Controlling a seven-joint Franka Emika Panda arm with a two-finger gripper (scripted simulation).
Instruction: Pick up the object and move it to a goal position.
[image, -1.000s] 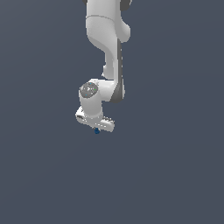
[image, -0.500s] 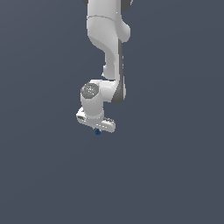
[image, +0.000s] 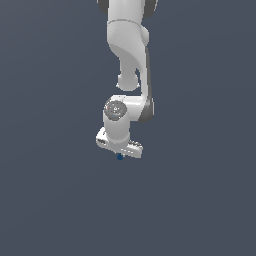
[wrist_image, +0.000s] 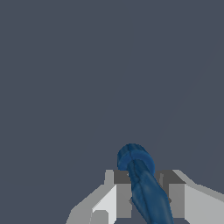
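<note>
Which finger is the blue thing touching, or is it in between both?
It sits in between both. In the wrist view the dark blue object runs down the gap of the gripper, a grey finger on each side of it.

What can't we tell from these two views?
- Blue object: too small in the exterior view to show its shape.
- Its lower end: cut off by the wrist view's edge.
- Fingers: hidden under the gripper body in the exterior view.
- Goal position: no marker in either view.
</note>
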